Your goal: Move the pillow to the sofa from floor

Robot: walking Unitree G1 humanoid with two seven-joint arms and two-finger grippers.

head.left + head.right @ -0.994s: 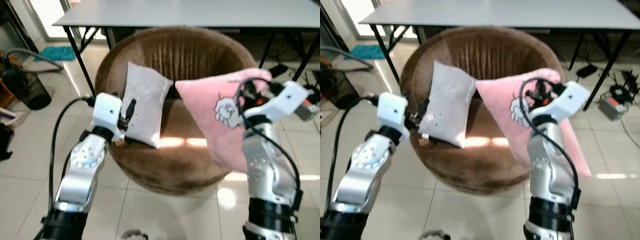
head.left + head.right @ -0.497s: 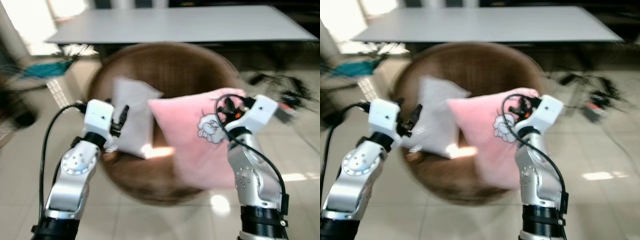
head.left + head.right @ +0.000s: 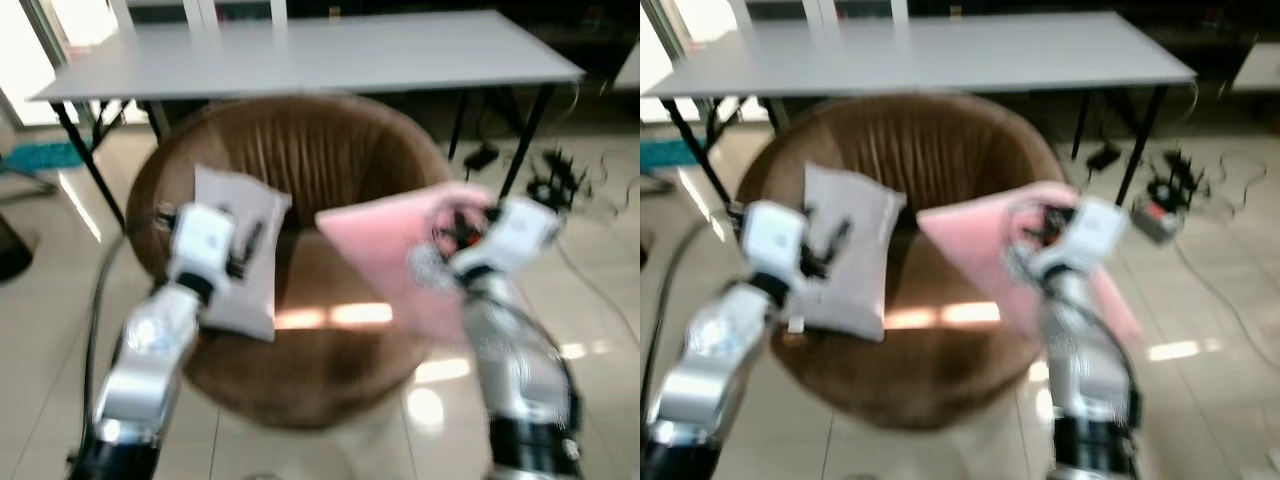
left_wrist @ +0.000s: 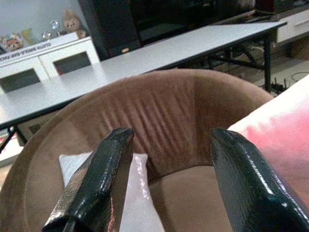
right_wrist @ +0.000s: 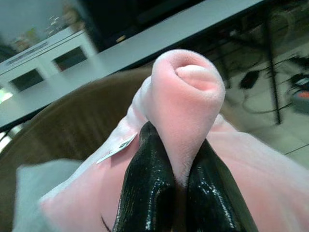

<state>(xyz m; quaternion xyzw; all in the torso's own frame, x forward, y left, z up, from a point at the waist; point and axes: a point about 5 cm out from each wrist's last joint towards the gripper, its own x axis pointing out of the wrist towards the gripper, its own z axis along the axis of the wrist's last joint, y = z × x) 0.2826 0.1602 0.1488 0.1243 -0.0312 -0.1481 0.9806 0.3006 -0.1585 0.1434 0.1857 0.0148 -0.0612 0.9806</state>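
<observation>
Your right gripper (image 5: 166, 193) is clenched on a bunched fold of the pink pillow (image 3: 400, 255), pinching soft fabric because there is no firm edge to take; that leaves the pillow hanging from one corner, off the floor, slanting over the right side of the brown sofa (image 3: 300, 150) with its lower end past the rim. Your left gripper (image 4: 164, 179) is released, fingers spread with nothing between them, held near the white pillow (image 3: 240, 250) that leans upright against the sofa's left inner wall (the head views are blurred, so I cannot tell whether it touches). The grey table (image 3: 320, 50) stands just behind the sofa's back; I judge you need the pink pillow carried further inward over the seat, so it drops inside and not over the rim.
</observation>
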